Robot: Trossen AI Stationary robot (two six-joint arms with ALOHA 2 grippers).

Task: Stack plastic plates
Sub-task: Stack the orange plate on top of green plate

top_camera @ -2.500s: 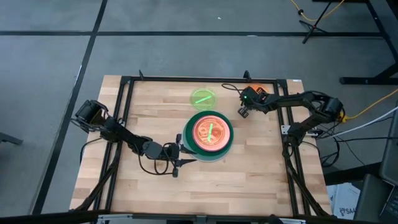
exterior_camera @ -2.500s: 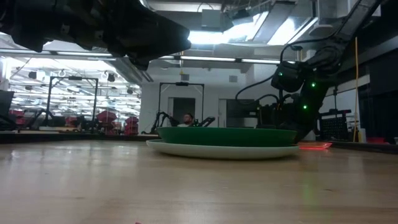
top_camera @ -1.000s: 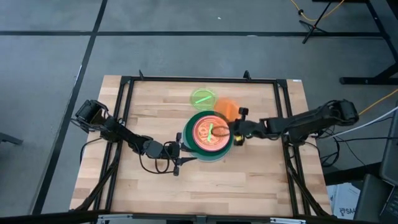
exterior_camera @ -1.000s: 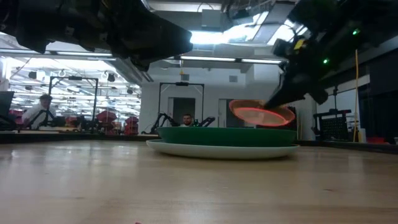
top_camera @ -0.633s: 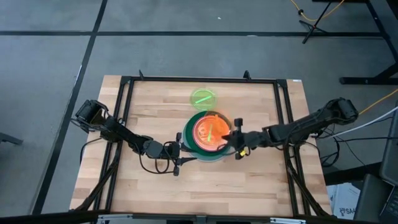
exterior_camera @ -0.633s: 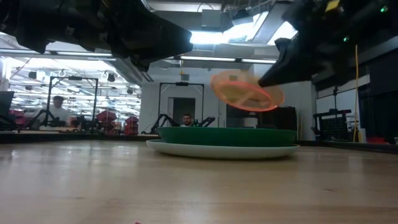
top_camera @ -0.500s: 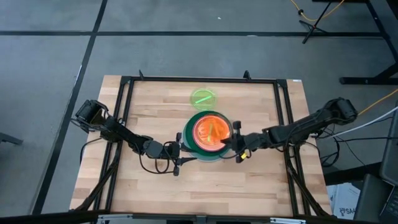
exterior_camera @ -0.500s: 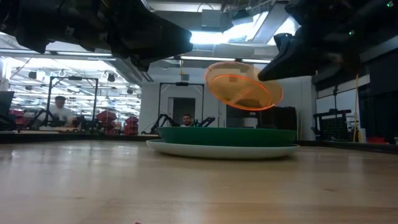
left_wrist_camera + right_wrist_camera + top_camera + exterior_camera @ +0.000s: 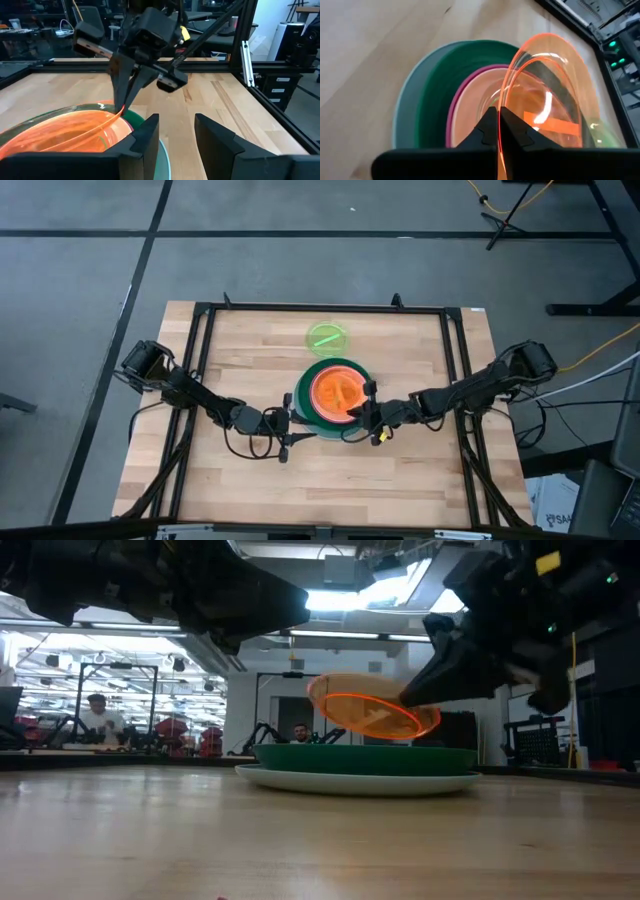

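The stack stands mid-table: a light blue plate (image 9: pixel 360 781) at the bottom, then dark green (image 9: pixel 303 406) (image 9: pixel 435 82), magenta (image 9: pixel 457 100) and a pink one (image 9: pixel 482 97) inside. My right gripper (image 9: pixel 362 412) (image 9: pixel 498 120) is shut on the translucent orange plate (image 9: pixel 338 390) (image 9: pixel 370 710) above the stack. A lime green plate (image 9: pixel 326 336) lies flat on the table beyond the stack. My left gripper (image 9: pixel 291 430) (image 9: pixel 175 135) waits open, level, at the stack's near-left rim. My right gripper pinches the orange plate's rim (image 9: pixel 503 102) on its near-right side between the two fingers. The fingers (image 9: pixel 121 95) come from the table's right, slanting down. The plate is lifted clear and hangs tilted over the stack, its far-left side (image 9: pixel 322 692) highest in the low view.
A black metal frame (image 9: pixel 200 340) runs round the wooden table top. Bare wood lies to the left of and in front of the stack. Cables trail off the right edge (image 9: pixel 600 350). A person (image 9: pixel 98 718) sits far off in the room behind.
My right gripper has carried the orange plate from the stack's far-right side toward the left and near edges, over the stack's middle. The plate rose and tipped on the way, then came down closer to the stack. The gripper stayed shut on the rim.
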